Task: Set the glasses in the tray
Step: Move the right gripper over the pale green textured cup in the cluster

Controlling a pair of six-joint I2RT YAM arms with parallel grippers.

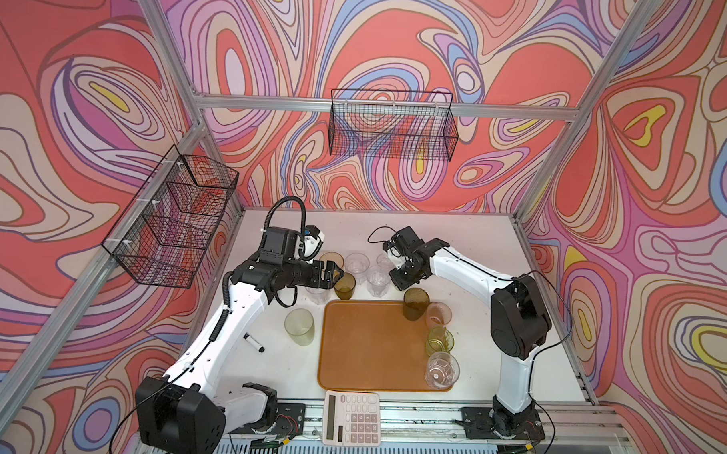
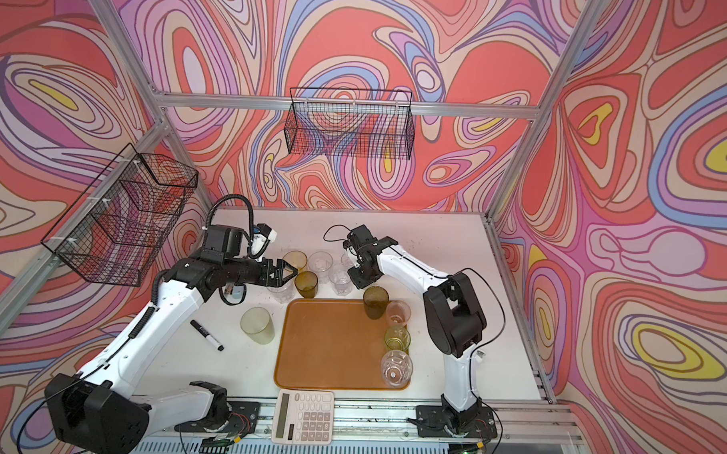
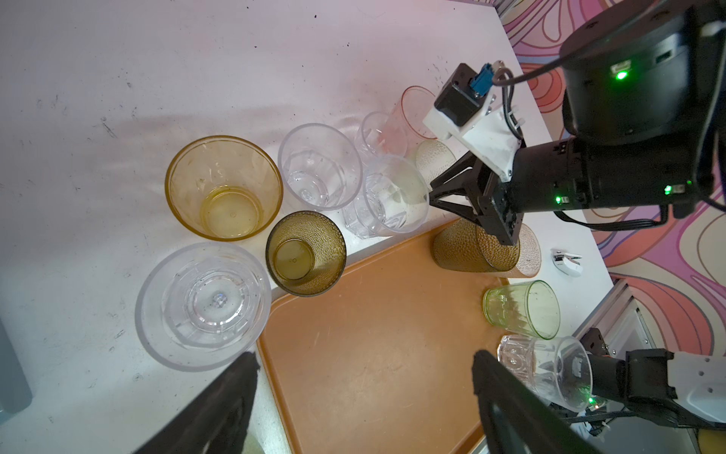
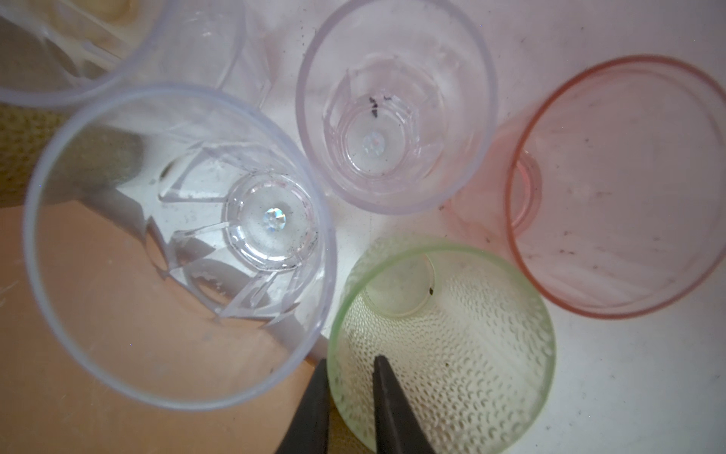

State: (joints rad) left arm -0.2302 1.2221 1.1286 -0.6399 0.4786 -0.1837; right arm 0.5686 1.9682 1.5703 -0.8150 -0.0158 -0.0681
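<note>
At 12 o'clock off tray: right gripper astride green glass wall, clamp unconfirmed. Left gripper wide open, empty. Glass judged light, slick; pinch rim.

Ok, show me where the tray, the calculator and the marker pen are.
tray (image 1: 370,353): in a top view, on the bare middle of its floor.
calculator (image 1: 357,423): in a top view, on its keypad.
marker pen (image 2: 206,335): in a top view, on the middle of its barrel.
</note>
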